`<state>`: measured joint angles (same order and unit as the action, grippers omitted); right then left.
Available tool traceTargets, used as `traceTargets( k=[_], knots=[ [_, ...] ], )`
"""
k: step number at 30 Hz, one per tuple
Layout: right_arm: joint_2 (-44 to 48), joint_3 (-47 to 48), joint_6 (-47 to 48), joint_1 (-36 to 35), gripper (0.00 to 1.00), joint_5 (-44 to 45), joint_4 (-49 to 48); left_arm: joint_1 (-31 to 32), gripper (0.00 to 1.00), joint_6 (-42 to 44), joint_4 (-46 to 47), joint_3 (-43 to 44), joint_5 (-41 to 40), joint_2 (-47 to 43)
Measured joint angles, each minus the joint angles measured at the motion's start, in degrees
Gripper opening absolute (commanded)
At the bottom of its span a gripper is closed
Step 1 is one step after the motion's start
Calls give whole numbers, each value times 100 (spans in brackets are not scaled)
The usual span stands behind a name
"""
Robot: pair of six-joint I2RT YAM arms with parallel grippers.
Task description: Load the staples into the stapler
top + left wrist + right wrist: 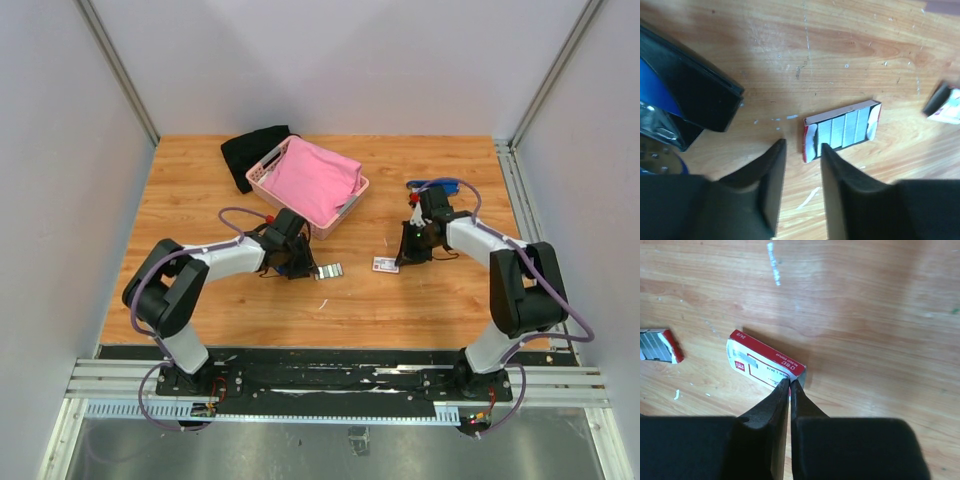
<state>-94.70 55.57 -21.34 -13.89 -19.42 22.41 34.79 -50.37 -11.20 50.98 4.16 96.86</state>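
Observation:
The staples are silvery strips lying in an open red-edged white tray on the wood, also seen from above. My left gripper stands slightly open at the tray's near end, which shows between its fingers. The black and blue stapler lies to its left. The white carton with red print rests further right. My right gripper is shut, its tips against the carton's near corner; I cannot tell if cardboard is pinched.
A pink basket holding a pink cloth stands behind the left gripper, with a black cloth beyond it. Grey walls close in the wooden table on three sides.

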Motion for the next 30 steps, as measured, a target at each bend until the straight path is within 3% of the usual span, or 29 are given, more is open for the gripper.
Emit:
traceTargets(
  k=[2, 4, 10, 15, 22, 30],
  knots=[
    [50, -31, 37, 120, 24, 37, 24, -7, 63, 68, -83, 0, -66, -96],
    [92, -46, 81, 195, 32, 103, 48, -15, 72, 136, -214, -2, -164, -234],
    [428, -52, 245, 267, 38, 348, 232, -22, 82, 315, -553, -28, -428, -911],
    [804, -4, 389, 415, 40, 518, 448, -72, 82, 337, -866, 20, -750, -1416],
    [1047, 341, 431, 442, 36, 581, 721, -566, 81, -20, -1550, 44, -1099, -1187],
    [1137, 577, 225, 442, 27, 525, 758, -730, 61, -138, -1799, 260, -1156, -514]
  ],
)
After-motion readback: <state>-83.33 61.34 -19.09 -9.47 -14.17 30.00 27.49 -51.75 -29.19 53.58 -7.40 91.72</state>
